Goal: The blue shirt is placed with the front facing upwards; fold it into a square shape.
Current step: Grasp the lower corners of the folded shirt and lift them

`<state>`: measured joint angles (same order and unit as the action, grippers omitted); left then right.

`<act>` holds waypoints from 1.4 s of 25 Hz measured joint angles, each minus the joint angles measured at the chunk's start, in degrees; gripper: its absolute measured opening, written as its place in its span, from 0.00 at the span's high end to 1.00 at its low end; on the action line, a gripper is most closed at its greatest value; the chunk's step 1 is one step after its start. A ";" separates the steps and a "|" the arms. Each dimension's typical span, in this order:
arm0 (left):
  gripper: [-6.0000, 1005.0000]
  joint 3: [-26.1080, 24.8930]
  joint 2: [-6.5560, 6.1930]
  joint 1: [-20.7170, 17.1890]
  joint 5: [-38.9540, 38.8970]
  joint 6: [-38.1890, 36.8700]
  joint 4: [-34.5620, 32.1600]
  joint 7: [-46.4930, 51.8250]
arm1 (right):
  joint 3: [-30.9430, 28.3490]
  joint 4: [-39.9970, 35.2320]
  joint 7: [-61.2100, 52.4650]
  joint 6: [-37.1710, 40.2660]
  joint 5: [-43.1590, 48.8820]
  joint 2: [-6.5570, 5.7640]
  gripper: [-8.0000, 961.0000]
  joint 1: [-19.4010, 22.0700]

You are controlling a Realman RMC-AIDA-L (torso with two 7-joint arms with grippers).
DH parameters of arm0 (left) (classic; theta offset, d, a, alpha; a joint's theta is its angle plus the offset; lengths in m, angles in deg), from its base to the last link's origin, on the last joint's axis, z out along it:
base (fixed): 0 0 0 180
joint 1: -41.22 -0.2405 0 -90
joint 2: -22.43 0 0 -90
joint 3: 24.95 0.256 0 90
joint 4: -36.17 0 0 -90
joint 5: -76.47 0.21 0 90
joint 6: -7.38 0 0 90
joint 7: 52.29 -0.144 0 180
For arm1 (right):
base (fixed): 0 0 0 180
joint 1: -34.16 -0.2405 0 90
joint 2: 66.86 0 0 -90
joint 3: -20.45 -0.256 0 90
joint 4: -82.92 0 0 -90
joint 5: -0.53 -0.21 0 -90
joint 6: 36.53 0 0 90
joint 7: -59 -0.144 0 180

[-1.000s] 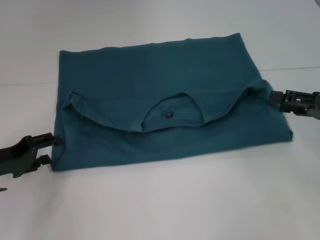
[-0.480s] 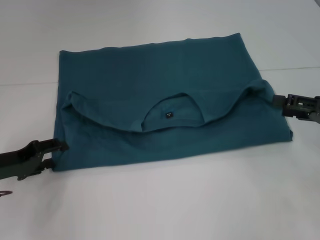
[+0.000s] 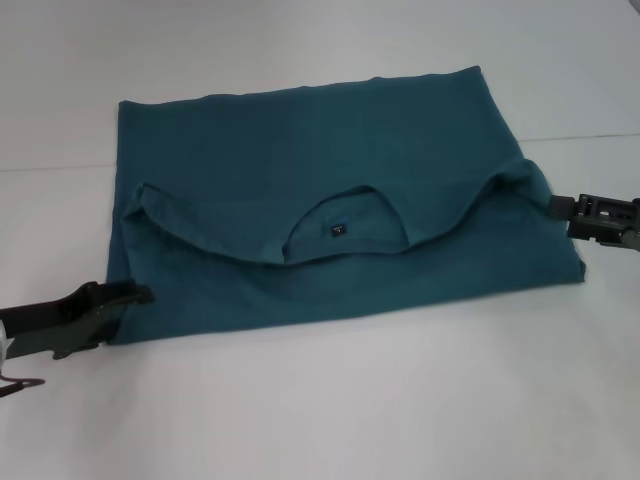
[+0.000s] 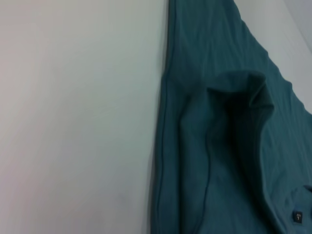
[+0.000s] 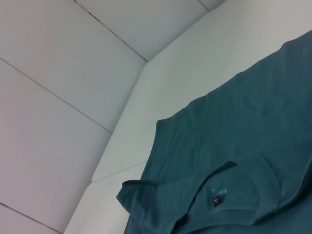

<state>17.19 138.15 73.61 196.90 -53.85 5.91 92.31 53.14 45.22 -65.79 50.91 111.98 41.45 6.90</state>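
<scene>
The blue shirt (image 3: 330, 140) lies on the white table (image 3: 330, 400), its near part folded over into a wavy edge. The round collar with its small dark label (image 3: 337, 230) faces up in the middle. My left gripper (image 3: 120, 318) is low at the shirt's near left corner, open, with its upper finger (image 3: 135, 294) over the cloth edge. My right gripper (image 3: 556, 205) is held above the shirt's right edge near a raised fold (image 3: 520, 178). The left wrist view shows the shirt's (image 4: 229, 146) side hem and label (image 4: 297, 216). In the right wrist view the shirt (image 5: 253, 146) and label (image 5: 216, 200) appear.
The white table runs on all sides of the shirt, with a wide bare strip toward me. White wall panels (image 5: 58, 97) stand beyond the table's far side. A thin dark cable (image 3: 18, 384) hangs by the left arm.
The left gripper has slid right, its upper finger now over the shirt's near left corner. The right gripper has barely moved. The shirt has kept its shape.
</scene>
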 joint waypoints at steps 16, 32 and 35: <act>0.53 0.86 0.00 2.82 5.63 -0.20 -0.48 3.91 | -2.35 0.00 -0.01 0.40 -0.31 -0.20 0.04 0.08; 0.97 -1.52 -1.04 2.57 0.83 -6.55 -2.59 1.92 | -2.23 -0.18 -3.88 0.33 7.02 -2.35 0.04 -1.15; 0.97 -2.82 -1.55 2.70 0.66 -7.71 -2.59 1.62 | -2.21 -0.57 -9.41 -0.62 13.64 -4.45 0.04 -3.16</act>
<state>14.37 136.61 76.31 197.56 -61.56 3.32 93.93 50.94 44.64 -75.20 50.30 125.62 37.01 3.73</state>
